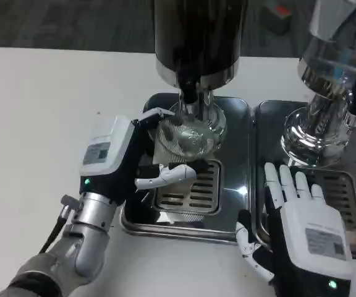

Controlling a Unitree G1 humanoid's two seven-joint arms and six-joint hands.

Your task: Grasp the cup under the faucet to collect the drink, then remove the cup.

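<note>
1. The left hand (125, 154) grips the clear cup (181, 137), its fingers (169, 175) wrapped round the cup's far left side.
2. Held between those fingers, the cup sits directly beneath the faucet (190, 93) of the dark dispenser (199, 37), above the drip tray (227, 185).
3. The right hand (305, 226) holds nothing; its fingers (286, 182) lie straight, slightly apart, fingertips over the second tray (271, 124), near the chrome dispenser (326, 93).

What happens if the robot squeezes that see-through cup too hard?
The clear cup looks like thin ribbed plastic, so it would probably bend or crumple. The left hand holds it under the faucet, and it seems light, so it could tip or slosh once drink is inside.
</note>
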